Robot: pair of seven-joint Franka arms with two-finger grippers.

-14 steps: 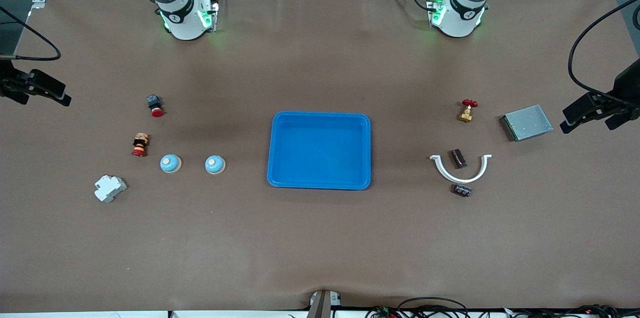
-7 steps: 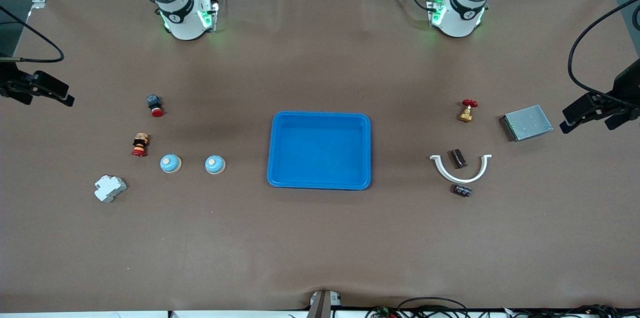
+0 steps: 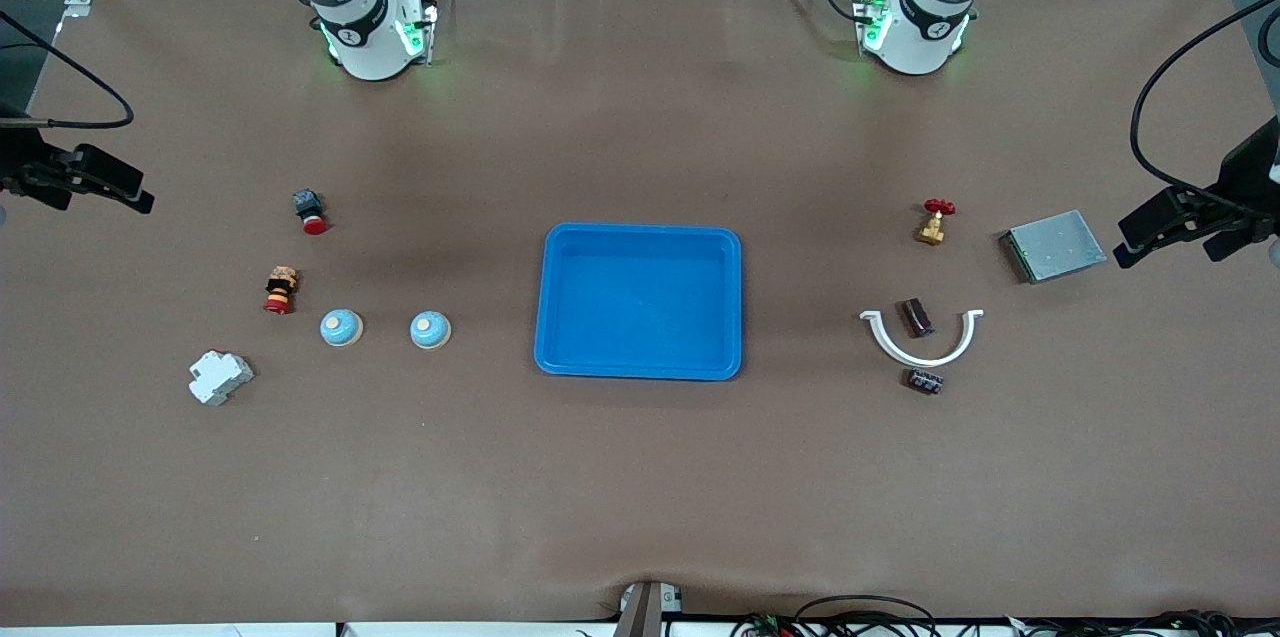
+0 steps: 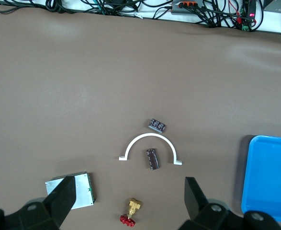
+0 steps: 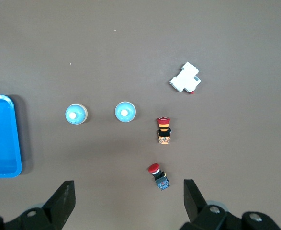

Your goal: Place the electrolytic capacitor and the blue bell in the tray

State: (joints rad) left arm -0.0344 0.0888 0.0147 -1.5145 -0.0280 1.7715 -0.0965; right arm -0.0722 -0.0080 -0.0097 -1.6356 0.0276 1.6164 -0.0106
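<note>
Tray, blue and holding nothing, lies at mid-surface; two blue bells sit side by side toward the right arm's end, and a dark electrolytic capacitor lies inside a white half-ring toward the left arm's end, with a second capacitor just outside the ring, nearer the front camera. Left tool hangs with jaws spread wide above the red-handled valve and grey metal box. Right tool hangs equally wide open above the red pushbutton; neither grips anything.
</note>
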